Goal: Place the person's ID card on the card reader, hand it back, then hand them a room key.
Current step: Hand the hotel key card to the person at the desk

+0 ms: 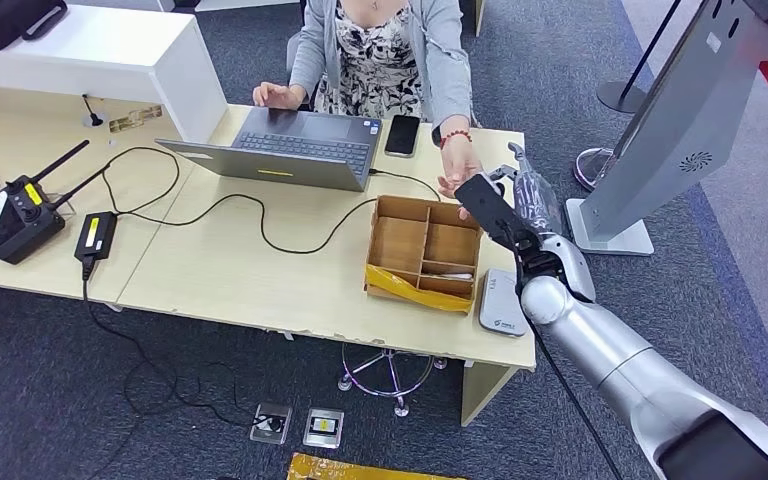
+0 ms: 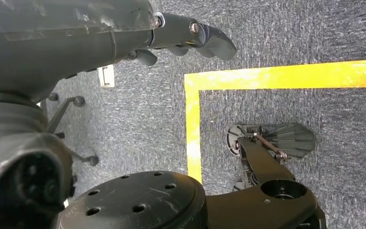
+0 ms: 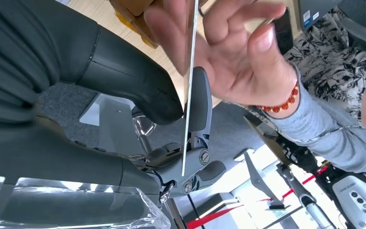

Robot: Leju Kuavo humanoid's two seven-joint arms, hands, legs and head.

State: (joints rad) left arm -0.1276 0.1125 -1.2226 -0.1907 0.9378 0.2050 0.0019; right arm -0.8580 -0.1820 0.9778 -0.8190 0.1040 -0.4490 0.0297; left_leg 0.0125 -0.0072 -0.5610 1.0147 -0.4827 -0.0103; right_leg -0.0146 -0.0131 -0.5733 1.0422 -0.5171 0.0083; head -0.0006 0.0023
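Beside the wooden box (image 1: 425, 252), the right hand (image 3: 171, 102) pinches the card (image 3: 187, 109) against the person's fingers (image 3: 228, 52); hold firm until one side clearly has it.

The divided box (image 1: 423, 253) sits between laptop (image 1: 295, 148) and card reader (image 1: 501, 303).

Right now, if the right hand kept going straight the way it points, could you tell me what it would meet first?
Most likely the person's hand: the right hand, pinching the card, points across the table edge at it, and the person's fingers already touch the card. Depth beyond is unclear.
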